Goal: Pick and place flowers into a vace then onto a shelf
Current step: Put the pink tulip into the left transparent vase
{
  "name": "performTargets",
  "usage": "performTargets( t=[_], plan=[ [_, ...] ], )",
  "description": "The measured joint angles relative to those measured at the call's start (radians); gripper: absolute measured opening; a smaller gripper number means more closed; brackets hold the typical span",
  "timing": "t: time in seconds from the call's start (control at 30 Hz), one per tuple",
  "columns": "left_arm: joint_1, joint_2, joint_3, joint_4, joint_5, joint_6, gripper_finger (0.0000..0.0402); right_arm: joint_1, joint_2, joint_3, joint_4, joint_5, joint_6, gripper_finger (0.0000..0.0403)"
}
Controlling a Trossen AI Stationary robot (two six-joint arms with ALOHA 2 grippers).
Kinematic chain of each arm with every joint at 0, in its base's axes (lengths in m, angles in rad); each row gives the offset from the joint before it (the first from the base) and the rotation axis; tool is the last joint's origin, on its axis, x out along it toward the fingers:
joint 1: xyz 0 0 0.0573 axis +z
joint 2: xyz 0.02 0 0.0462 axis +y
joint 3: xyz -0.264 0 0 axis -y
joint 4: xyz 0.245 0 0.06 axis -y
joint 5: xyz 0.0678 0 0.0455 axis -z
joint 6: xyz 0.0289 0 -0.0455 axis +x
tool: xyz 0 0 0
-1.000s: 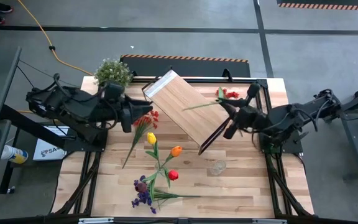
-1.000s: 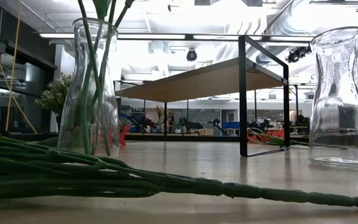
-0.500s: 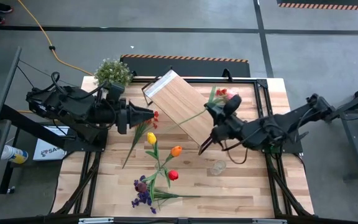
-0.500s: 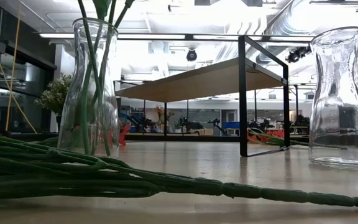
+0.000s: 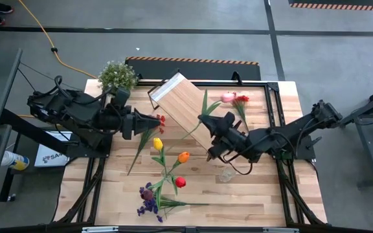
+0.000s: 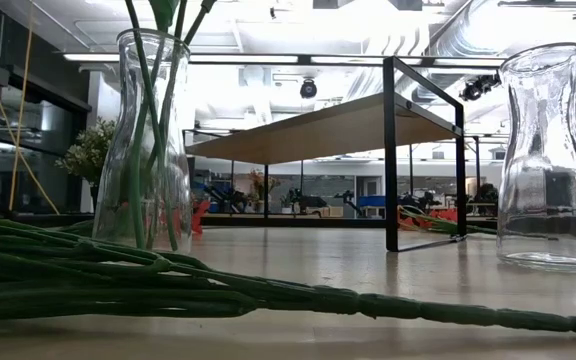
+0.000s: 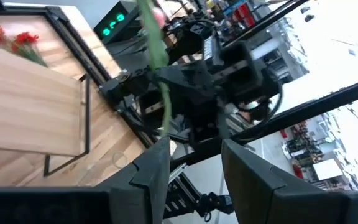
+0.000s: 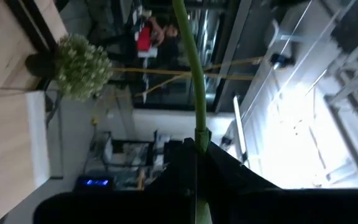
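Green stem (image 8: pixel 194 93) clamped between right gripper (image 8: pixel 197 162) jaws (roughly level).

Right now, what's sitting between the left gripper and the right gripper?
In the high view, the tilted shelf lies between the left gripper and the right gripper, which is shut on a pink flower's stem above the board's lower end.

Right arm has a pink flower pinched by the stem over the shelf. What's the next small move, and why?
Probably swing the right gripper toward the vase that already holds stems, turning the stem upright. It is shut on the pink flower, which hangs over the shelf, not over a vase. The left gripper waits open beside the shelf.
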Motion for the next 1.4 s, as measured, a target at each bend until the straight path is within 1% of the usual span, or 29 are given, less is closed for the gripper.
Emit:
performTargets(
  t=[0.27,0.37,0.57,0.73,0.9,1.0,1.1,1.4],
  plan=[
    [0.000,0.001,0.000,-0.033,0.000,-0.029,0.0179,0.000,0.001,0.000,0.136,-0.122,-0.119,0.0003],
    [0.000,0.001,0.000,-0.033,0.000,-0.041,0.0179,0.000,0.001,0.000,0.187,-0.173,-0.134,0.0003],
    [0.000,0.001,0.000,-0.018,0.003,-0.068,0.0179,-0.012,0.001,0.000,0.198,-0.224,-0.152,0.0002],
    [0.000,0.019,-0.001,-0.018,0.039,-0.130,0.0179,-0.024,0.001,0.000,0.210,-0.242,-0.151,0.0003],
    [0.000,0.054,-0.002,-0.012,0.071,-0.182,0.0179,-0.027,0.001,0.000,0.222,-0.283,-0.147,0.0003],
    [0.000,0.065,-0.002,0.004,0.084,-0.187,0.0179,-0.027,0.001,0.000,0.222,-0.294,-0.146,0.0003],
    [0.000,0.084,0.000,0.058,0.099,-0.187,0.0179,-0.027,0.001,0.000,0.222,-0.309,-0.145,0.0002],
    [0.000,0.121,0.000,0.098,0.105,-0.186,0.0179,-0.027,0.002,0.000,0.220,-0.320,-0.118,0.0002]
  ],
)
